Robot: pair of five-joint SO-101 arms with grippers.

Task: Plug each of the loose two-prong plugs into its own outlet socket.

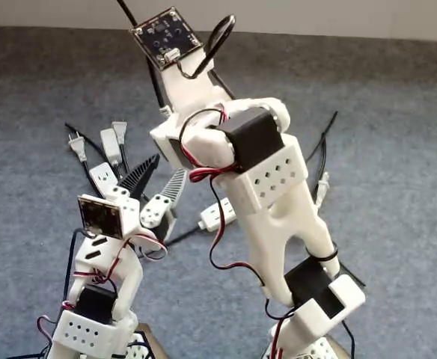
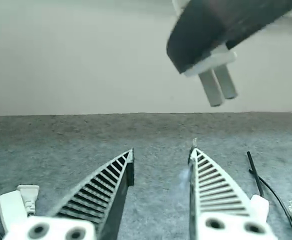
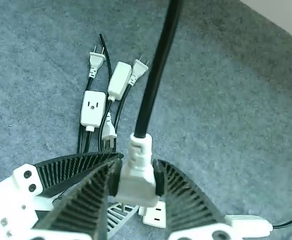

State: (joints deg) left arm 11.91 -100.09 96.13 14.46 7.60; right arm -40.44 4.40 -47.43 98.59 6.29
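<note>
My right gripper [image 3: 136,162] is shut on a white two-prong plug [image 3: 135,175], held high above the grey carpet, and its black cord [image 3: 156,75] [image 1: 217,37] runs up and away. That plug's prongs [image 2: 216,86] hang in the air above my left gripper [image 2: 161,152], pointing down. My left gripper [image 1: 171,164] is open and holds nothing, well above the carpet. Below lie a white outlet socket [image 3: 92,106] [image 1: 102,176], two loose plugs [image 3: 96,58] [image 3: 140,67] and another outlet socket [image 3: 153,215] [image 1: 218,215].
Black cords [image 1: 91,142] fan out on the carpet at the left. A further white plug [image 1: 322,183] with its cord lies right of the big arm [image 1: 278,194]. A pale wall [image 2: 86,55] rises behind the carpet.
</note>
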